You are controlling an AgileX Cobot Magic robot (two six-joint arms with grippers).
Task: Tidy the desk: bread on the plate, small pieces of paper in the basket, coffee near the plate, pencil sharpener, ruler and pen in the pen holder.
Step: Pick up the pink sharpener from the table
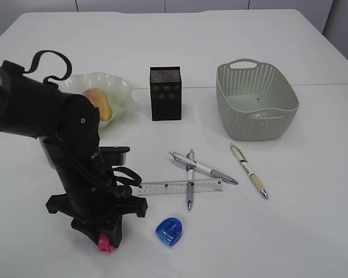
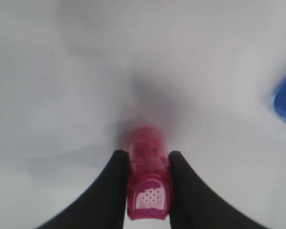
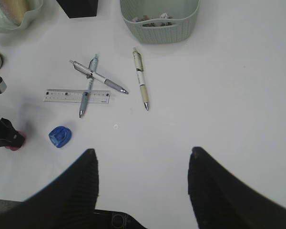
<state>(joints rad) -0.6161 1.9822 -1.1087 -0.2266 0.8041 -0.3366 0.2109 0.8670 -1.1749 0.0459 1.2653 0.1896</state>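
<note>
Nearest the exterior camera, the left hand (image 1: 106, 243) stands low on the white worktop (image 1: 313, 220), its two black fingers (image 2: 115, 191) clamped on a pink pencil sharpener (image 2: 148, 186) that touches the surface. Just beside it to the right lies a blue pencil sharpener (image 1: 169, 231), so there are two sharpeners. Behind that lies one clear ruler (image 1: 180, 187), with a blue pen (image 1: 190, 179) crossing over it and a silver pen (image 1: 203, 168) crossing the blue one; a third, cream pen (image 1: 249, 171) lies apart to the right. Further back stand one black pen holder (image 1: 165, 93), one grey-green basket (image 1: 256, 99) with crumpled paper scraps (image 3: 155, 20) inside, and one wavy pale plate (image 1: 113, 87) holding bread (image 1: 98, 103), partly hidden by the left arm. The right hand (image 3: 143, 167) hangs high above the worktop with its fingers spread wide and holding nothing.
</note>
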